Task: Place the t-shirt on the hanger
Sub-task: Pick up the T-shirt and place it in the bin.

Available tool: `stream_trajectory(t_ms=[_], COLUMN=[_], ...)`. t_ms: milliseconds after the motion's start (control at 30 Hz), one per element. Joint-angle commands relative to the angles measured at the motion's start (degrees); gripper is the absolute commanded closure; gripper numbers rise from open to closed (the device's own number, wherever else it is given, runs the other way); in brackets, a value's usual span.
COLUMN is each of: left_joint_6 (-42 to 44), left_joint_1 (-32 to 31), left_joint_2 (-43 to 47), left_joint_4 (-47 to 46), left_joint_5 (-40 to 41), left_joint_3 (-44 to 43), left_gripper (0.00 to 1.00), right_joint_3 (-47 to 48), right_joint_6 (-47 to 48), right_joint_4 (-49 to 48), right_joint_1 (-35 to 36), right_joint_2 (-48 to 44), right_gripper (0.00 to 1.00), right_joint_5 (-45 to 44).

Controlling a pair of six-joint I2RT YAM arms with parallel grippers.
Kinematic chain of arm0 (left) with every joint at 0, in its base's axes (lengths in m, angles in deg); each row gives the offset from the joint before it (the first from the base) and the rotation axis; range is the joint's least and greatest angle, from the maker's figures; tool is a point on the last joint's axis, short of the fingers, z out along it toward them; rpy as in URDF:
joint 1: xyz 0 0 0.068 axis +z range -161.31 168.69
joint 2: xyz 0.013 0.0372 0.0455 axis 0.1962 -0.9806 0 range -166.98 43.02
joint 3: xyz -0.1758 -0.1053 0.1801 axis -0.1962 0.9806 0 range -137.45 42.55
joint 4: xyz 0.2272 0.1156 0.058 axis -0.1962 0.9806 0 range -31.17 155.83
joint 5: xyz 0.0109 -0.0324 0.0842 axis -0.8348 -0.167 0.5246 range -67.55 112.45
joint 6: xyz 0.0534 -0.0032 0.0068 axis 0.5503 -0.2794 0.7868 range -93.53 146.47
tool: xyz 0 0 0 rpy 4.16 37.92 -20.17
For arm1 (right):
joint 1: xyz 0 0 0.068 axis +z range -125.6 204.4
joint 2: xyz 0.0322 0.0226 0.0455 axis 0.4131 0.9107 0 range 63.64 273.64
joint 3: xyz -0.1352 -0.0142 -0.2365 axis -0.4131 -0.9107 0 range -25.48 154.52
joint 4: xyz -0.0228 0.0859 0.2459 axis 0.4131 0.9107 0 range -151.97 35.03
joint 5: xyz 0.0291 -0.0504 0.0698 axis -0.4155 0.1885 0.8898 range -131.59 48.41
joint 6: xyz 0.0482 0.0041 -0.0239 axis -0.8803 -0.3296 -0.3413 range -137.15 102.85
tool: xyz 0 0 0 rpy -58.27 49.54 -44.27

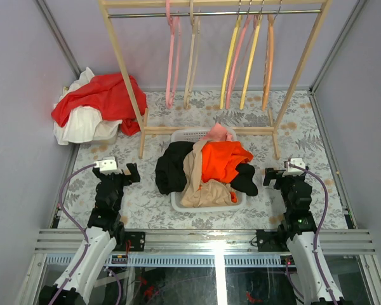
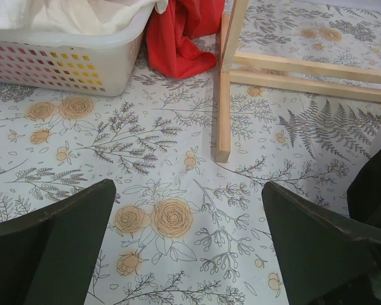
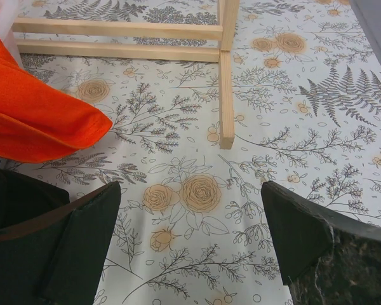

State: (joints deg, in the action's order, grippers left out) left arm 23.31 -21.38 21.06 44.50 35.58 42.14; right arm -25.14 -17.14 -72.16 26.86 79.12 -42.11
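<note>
The bright orange t-shirt (image 1: 223, 159) lies crumpled on top of other clothes in the white basket (image 1: 183, 135) at the table's middle. A fold of it shows at the left of the right wrist view (image 3: 32, 114). The peach hanger (image 1: 268, 54) hangs at the right end of the rack rail. My left gripper (image 1: 132, 173) is open and empty over the floral cloth, left of the basket (image 2: 190, 222). My right gripper (image 1: 268, 178) is open and empty, right of the basket (image 3: 190, 216).
A wooden clothes rack (image 1: 206, 131) stands behind the basket with pink, beige and yellow hangers (image 1: 231, 60). A second white basket (image 2: 82, 60) at far left holds a red cloth (image 1: 101, 95) and white cloth. Black and tan garments (image 1: 203, 184) fill the middle basket.
</note>
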Motion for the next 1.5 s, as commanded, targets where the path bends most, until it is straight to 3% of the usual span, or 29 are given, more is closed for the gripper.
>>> stream_trajectory(t_ms=[0,767,867,967,1067,1300,1467], left_joint_6=[-0.30,-0.17,-0.62,-1.01,-7.28,-16.68,-24.98], left_joint_1=[0.22,0.14,0.18,-0.13,-0.13,-0.13,-0.13], left_joint_2=[0.25,0.96,2.08,-0.12,-3.25,-8.90,-11.45], left_joint_4=[-4.51,-4.05,5.14,6.77,9.92,11.54,17.12], left_joint_5=[0.92,1.07,1.13,-2.82,-2.33,-11.15,-16.51], left_joint_3=[4.42,4.12,-2.86,-8.38,-13.25,-22.06,-30.35], left_gripper=[0.00,0.00,0.00,0.00,0.00,0.00,0.00], right_joint_3=[-4.82,-4.42,1.63,5.44,9.56,15.30,19.81], right_joint_6=[-0.10,-0.87,-0.39,-0.42,-3.94,-17.69,-21.34], right_joint_4=[-3.79,-3.27,4.42,7.33,9.92,14.28,16.54], right_joint_1=[-0.31,-0.27,-0.26,-0.31,-0.26,-0.26,-0.26], right_joint_2=[-0.19,-0.94,-3.15,-3.82,-5.95,-12.64,-11.67], right_gripper=[0.01,0.01,0.01,0.01,0.01,0.01,0.01], right_joint_5=[-0.67,-2.24,-1.26,-0.07,0.63,-3.70,-1.52])
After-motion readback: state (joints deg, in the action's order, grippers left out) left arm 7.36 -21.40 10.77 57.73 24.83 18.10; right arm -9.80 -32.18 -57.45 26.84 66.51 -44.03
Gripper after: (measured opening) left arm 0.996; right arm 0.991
